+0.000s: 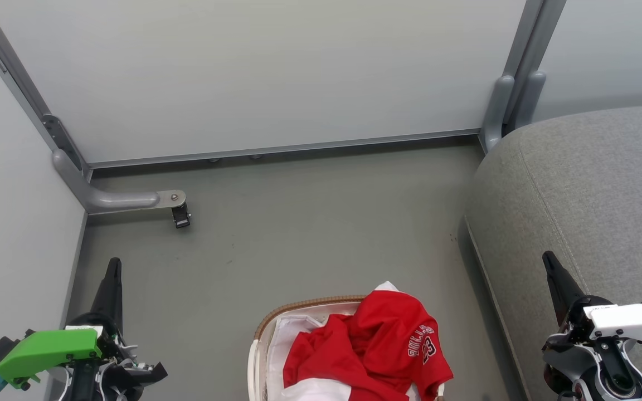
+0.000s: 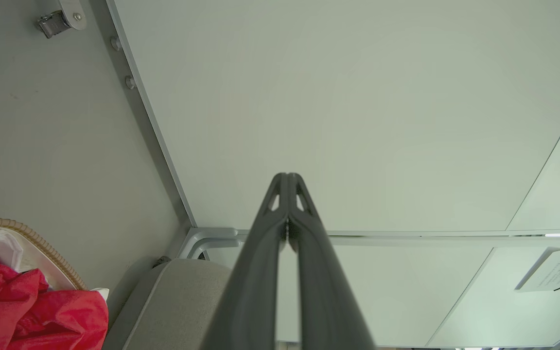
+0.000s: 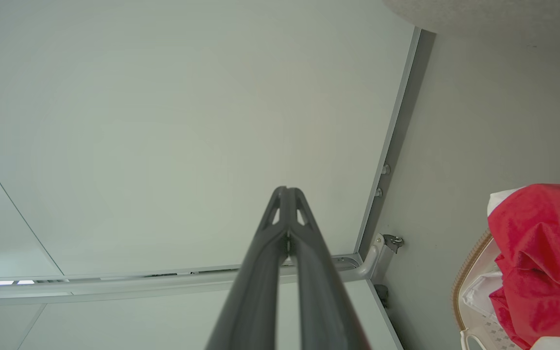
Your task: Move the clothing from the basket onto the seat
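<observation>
Your left pincer (image 1: 113, 268) stood at the near left corner of the floor (image 1: 298, 223). Its two dark fingers were pressed together on nothing, tips pointing toward the far wall panel (image 1: 254, 72). To its right and well apart from it, the basket (image 1: 298, 307) sat at the floor's near edge, roughly midway between your two pincers. The clothing (image 1: 377, 345) lay heaped inside it, red with white panels, bulging over the rim on the far right side. The heap was too crumpled to show one clear long axis. The jersey's white lettering ran roughly toward the far wall, on the side facing the seat (image 1: 588, 189). That seat ran along the floor's right edge, near the basket with bare floor between them. Your right pincer (image 1: 549, 262) showed against the seat's near part, fingers together and empty, well apart from the clothing.
</observation>
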Robot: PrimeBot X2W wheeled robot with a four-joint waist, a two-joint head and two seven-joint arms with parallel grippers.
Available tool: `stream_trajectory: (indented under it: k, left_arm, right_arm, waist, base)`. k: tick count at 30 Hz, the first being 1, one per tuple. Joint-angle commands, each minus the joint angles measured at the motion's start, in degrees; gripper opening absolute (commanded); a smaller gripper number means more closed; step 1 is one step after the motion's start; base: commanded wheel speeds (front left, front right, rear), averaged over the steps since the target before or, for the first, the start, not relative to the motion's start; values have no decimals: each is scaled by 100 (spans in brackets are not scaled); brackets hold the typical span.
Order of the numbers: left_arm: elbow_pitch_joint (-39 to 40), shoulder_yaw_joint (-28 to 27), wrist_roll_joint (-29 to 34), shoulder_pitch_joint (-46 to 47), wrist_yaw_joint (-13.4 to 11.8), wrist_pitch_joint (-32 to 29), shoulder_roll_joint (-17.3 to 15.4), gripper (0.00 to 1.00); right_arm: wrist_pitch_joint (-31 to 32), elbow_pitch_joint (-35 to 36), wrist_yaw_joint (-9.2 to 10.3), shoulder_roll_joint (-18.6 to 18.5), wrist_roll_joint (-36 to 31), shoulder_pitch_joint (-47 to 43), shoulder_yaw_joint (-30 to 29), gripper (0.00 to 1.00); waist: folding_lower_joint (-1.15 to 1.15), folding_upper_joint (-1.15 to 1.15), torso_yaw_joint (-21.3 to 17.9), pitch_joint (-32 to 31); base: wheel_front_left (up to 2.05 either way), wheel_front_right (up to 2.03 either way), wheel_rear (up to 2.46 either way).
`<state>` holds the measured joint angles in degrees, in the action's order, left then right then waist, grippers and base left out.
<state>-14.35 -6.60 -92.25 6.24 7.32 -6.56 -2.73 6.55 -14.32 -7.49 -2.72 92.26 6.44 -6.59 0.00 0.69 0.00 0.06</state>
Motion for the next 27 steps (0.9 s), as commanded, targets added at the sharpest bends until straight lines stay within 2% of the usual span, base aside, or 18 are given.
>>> stream_trajectory:
  k: [1,15,16,18,19,27]
  left_arm:
    - [17,-8,-22,69,37,-17,-30,0]
    - [17,-8,-22,69,37,-17,-30,0]
    - [0,0,0,0,0,0,0,100]
    - [-81,15,4,-44,-7,11,11,100]
    - [-129,16,2,-94,-10,8,21,100]
    - [-206,259,68,-210,-8,176,33,100]
  right_arm:
    - [20,12,0,-34,20,18,-8,0]
    - [20,12,0,-34,20,18,-8,0]
    - [0,0,0,0,0,0,0,100]
    - [-8,-73,0,25,-6,-37,6,98]
    - [-4,-126,1,43,-2,-81,8,100]
    - [-172,-227,1,73,-114,-214,42,100]
  waist:
    - [0,-69,0,0]
    - [0,-69,0,0]
    - [0,0,0,0]
    - [0,0,0,1]
    - [0,0,0,1]
    - [0,-3,-2,6]
  base:
    - [0,0,0]
    - [0,0,0]
    - [0,0,0]
    - [0,0,0]
    - [0,0,0]
    - [0,0,0]
